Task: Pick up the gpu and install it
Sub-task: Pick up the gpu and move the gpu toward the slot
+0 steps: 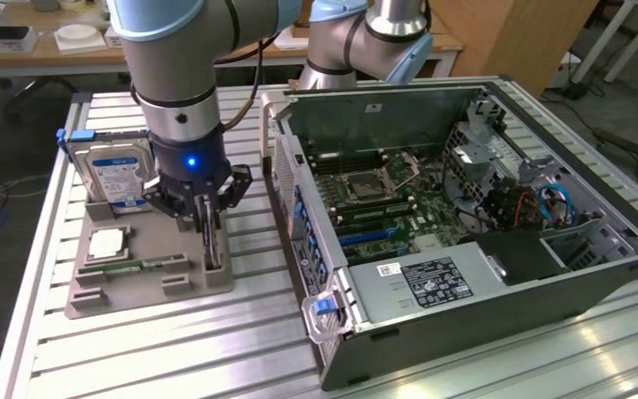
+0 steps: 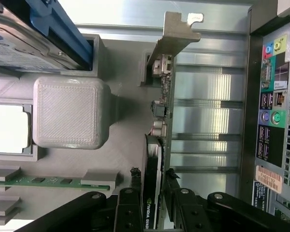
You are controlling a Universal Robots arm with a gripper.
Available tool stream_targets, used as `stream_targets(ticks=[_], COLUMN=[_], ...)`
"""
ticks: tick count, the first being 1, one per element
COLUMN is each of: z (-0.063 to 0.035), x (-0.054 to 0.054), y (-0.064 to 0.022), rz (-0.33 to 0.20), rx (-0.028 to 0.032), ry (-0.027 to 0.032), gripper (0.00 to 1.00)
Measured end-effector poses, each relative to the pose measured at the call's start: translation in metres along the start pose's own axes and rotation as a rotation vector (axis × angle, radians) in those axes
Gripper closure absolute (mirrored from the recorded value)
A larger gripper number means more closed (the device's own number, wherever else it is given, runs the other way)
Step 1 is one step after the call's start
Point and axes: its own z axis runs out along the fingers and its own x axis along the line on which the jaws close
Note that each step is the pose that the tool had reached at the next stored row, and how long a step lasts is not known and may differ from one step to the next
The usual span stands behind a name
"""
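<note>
gpu [image 2: 153, 154], thin black-green card at 9 o'clock from open grey computer tower [image 1: 408, 116]: stiff, light, fragile, best held by its edges; black gripper [image 2: 152, 171] straddles it, can't tell if clamped.

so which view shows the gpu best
Wrist view: the gpu stands on edge in the gray tray, bracket and nvidia label plain. The exterior view gives its thin dark edge below the gripper.
</note>
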Motion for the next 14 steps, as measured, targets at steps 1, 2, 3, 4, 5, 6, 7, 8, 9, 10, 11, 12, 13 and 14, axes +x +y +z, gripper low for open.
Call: stream_targets(ticks=[1, 2, 3, 4, 5, 6, 7, 8, 9, 10, 11, 12, 13, 14], z=[0.0002, 0.0005, 0.0008, 0.0010, 0.0011, 0.0012, 0.0012, 0.0012, 0.0012, 0.0012, 0.0012, 0.0012, 0.0012, 0.0013], x=[0.0000, -0.0001, 0.0000, 0.0000, 0.0000, -0.0001, -0.0001, -0.0001, -0.0001, -0.0001, -0.0001, -0.0001, -0.0001, -0.0002], y=[0.0000, 0.0000, 0.0001, 0.0000, 0.0000, 0.0000, 0.0000, 0.0000, 0.0000, 0.0000, 0.0000, 0.0000, 0.0000, 0.0000], rz=[0.005, 0.013, 0.027, 0.041, 0.054, 0.062, 0.067, 0.071, 0.071, 0.071, 0.071, 0.071, 0.071, 0.071], rx=[0.0001, 0.0003, 0.0007, 0.0012, 0.0017, 0.0019, 0.0020, 0.0022, 0.0022, 0.0022, 0.0022, 0.0022, 0.0022, 0.0022], ry=[-0.0002, -0.0005, -0.0006, -0.0006, -0.0007, -0.0008, -0.0009, -0.0009, -0.0009, -0.0009, -0.0009, -0.0008, -0.0009, -0.0010], gripper=[0.67, 0.67, 0.67, 0.67, 0.67, 0.67, 0.67, 0.67, 0.67, 0.69, 0.69, 0.69, 0.74, 0.75])
